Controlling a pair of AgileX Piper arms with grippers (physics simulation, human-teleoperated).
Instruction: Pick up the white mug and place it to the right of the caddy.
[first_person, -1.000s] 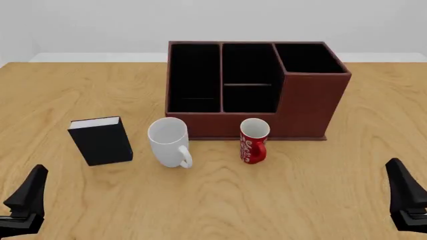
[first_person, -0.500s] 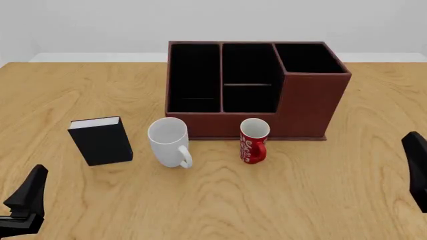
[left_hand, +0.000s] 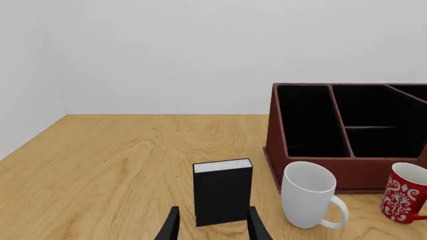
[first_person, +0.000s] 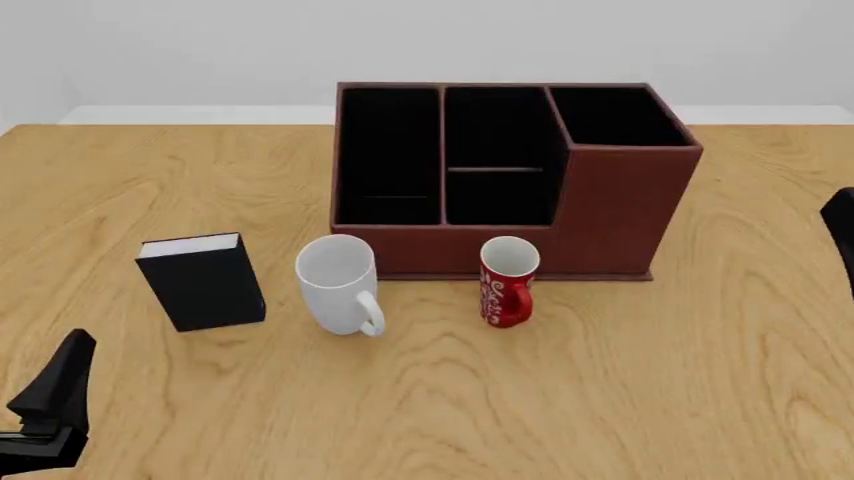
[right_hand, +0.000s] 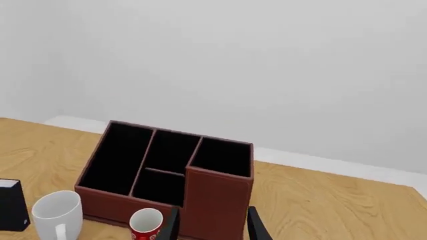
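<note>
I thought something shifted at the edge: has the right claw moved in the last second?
Yes. The right claw has travelled away from the near edge, now level with the caddy; the white mug is untouched.

Right claw (first_person: 843, 235) — mostly cut off frame-right.

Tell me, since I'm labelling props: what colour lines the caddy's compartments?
Black inside the reddish-brown caddy; clearest in the front view.

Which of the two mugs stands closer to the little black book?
The white mug. It stands just right of the black book, while the red mug with white lettering sits further right, in front of the caddy.
</note>
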